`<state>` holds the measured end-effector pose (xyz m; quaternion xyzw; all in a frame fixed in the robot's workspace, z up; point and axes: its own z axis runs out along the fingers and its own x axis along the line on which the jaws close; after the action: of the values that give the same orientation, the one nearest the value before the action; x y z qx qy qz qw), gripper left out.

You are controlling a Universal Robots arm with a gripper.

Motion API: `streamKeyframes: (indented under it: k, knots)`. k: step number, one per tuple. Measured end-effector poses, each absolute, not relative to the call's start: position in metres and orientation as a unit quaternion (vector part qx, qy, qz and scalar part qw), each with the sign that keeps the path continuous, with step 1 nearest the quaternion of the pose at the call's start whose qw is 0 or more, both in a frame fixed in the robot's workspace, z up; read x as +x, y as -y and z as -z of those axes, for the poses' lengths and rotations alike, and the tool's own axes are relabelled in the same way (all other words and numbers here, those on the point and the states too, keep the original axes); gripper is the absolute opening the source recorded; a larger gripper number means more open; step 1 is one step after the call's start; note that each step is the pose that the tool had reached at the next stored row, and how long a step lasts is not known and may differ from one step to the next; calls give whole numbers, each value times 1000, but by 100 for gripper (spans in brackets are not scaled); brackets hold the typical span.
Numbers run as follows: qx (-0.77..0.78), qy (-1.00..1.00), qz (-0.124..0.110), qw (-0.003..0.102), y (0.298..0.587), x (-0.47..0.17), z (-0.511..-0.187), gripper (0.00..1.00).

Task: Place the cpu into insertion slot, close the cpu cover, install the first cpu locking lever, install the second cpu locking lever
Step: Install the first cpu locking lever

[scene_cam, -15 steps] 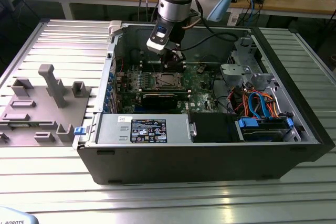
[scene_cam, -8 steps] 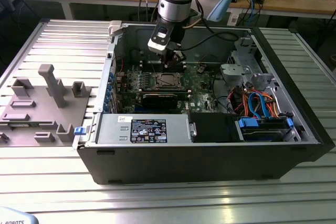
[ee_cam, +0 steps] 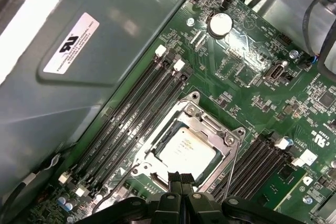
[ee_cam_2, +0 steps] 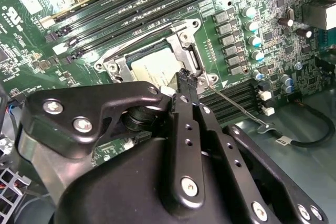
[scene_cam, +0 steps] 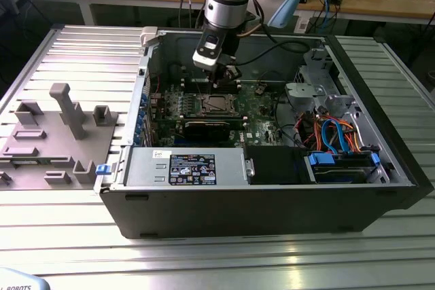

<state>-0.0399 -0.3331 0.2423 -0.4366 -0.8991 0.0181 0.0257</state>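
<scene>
Cpu (ee_cam: 186, 149) seated in the slot (ee_cam: 152, 153), cover (ee_cam: 206, 124) down flat around it, on the green board (ee_cam: 252, 77) inside the case (scene_cam: 272, 202). Tool (ee_cam: 181, 178) pressed together, tips just above the cover's edge, beside a thin wire lever (ee_cam_2: 236, 107) angling off the socket's side, apparently not yet latched.

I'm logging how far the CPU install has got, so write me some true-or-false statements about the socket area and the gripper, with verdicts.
1. The silvery-grey square cpu lies in the metal-rimmed insertion slot. True.
2. The thin silvery cpu cover stands hinged upright. False: it lies flat around the chip.
3. The black gripper is at the socket's edge. True.
4. The gripper carries the chip. False: its fingers are together, holding nothing.
5. The green motherboard lies on the ribbed metal table. False: it sits inside the open black computer case.
</scene>
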Motion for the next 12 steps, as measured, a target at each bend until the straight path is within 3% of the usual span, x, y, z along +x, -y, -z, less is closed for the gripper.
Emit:
streamKeyframes:
  k: [12]
  knots:
    - [-406, 913, -19, 25, 333, -40, -242, 11]
